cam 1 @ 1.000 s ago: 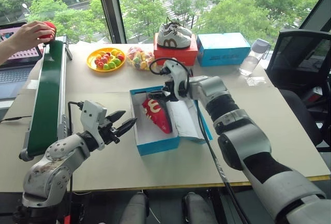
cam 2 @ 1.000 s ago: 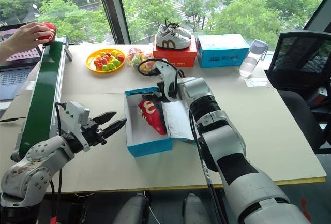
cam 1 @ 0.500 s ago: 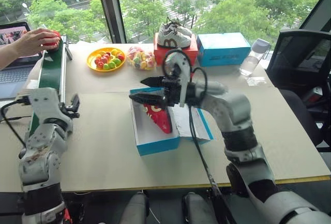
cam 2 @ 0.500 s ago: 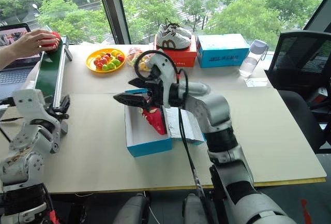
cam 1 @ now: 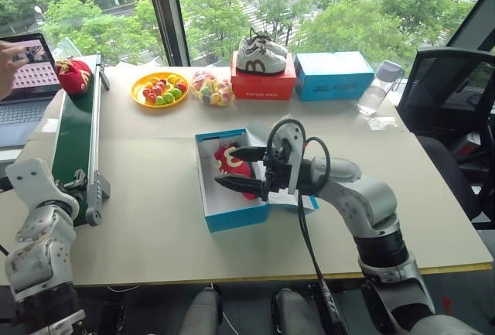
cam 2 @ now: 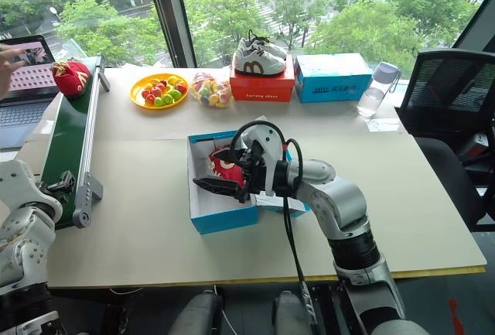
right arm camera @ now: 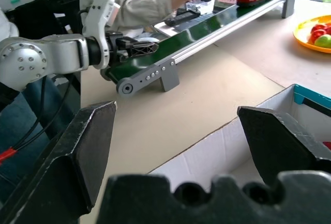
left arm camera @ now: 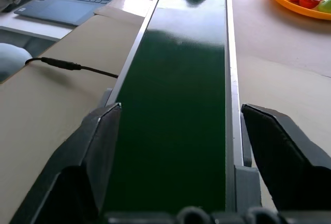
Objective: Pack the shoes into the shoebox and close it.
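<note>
Stretching along the left side of the table (cam 1: 155, 219), a green conveyor (cam 1: 73, 138) is carrying one red shoe (cam 1: 73, 74) at its far end, well apart from the shoebox (cam 1: 232, 215). A person's hand (cam 1: 9, 58) is showing just beside that shoe, in front of a laptop (cam 1: 31, 80). The shoebox, blue outside and white inside, is sitting open near the middle of the table, to the right of the conveyor, with its flap lid (cam 1: 298, 196) lying out on the side away from the conveyor. The other red shoe (cam 1: 230, 161) is lying inside the shoebox.

The right gripper (cam 1: 241, 169) is hovering over the shoebox, pointing toward the conveyor, its two black fingers spread wide with nothing between them. The left gripper (left arm camera: 181, 146) is hanging at the conveyor's near end, its fingers (left arm camera: 98, 151) standing wide apart on either side of the belt and gripping nothing.

Beyond the shoebox, by the window, a red box (cam 1: 263, 83) is bearing white-and-grey sneakers (cam 1: 261, 52), with a blue box (cam 1: 334, 73) and a bottle (cam 1: 374, 87) to its right. Between the red box and the conveyor, a bag of sweets (cam 1: 210, 87) and a yellow plate (cam 1: 138, 91) of fruit are resting.
</note>
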`<action>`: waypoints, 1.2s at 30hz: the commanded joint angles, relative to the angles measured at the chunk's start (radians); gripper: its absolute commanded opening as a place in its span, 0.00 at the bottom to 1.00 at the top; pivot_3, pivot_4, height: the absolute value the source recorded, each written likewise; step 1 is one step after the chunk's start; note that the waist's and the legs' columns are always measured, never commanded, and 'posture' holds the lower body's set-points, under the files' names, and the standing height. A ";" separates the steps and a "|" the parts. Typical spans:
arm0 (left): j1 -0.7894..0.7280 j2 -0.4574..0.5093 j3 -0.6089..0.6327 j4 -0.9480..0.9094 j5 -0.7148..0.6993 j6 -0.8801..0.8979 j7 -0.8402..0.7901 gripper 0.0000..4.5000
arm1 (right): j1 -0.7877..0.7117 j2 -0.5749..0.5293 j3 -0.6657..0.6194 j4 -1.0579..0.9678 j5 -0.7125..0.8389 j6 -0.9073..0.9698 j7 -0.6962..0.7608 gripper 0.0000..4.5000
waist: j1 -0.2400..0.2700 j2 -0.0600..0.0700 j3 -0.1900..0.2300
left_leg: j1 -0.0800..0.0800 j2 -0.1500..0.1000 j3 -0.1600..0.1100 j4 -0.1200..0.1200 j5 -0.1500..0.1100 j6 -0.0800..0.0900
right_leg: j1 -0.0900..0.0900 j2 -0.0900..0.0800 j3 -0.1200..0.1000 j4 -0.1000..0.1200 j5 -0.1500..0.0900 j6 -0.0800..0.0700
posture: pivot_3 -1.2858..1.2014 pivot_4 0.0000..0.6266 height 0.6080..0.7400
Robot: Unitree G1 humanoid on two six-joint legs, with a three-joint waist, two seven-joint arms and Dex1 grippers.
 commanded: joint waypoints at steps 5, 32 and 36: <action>-0.024 0.051 -0.011 0.031 0.053 -0.034 -0.009 0.99 | -0.003 0.059 -0.002 0.042 -0.070 -0.077 -0.136 1.00 | 0.004 -0.001 -0.001 | 0.000 0.000 0.000 0.000 0.000 -0.001 | 0.000 0.000 0.000 -0.001 0.000 0.000 | 0.52 0.24 0.97; -0.052 0.026 0.001 0.094 0.018 -0.053 -0.057 0.99 | 0.028 0.001 0.081 -0.027 -0.030 -0.133 0.023 1.00 | 0.014 -0.002 -0.001 | 0.000 0.000 0.001 0.000 0.000 -0.001 | 0.000 0.000 0.000 -0.002 0.001 -0.001 | 0.52 0.24 0.97; -0.040 0.020 0.008 0.082 0.014 -0.047 -0.052 0.99 | 0.027 0.006 0.083 -0.023 -0.033 -0.138 0.014 1.00 | 0.014 -0.002 -0.001 | 0.000 0.000 0.001 0.000 0.000 0.000 | 0.000 0.000 0.000 -0.002 0.001 -0.001 | 0.52 0.24 0.97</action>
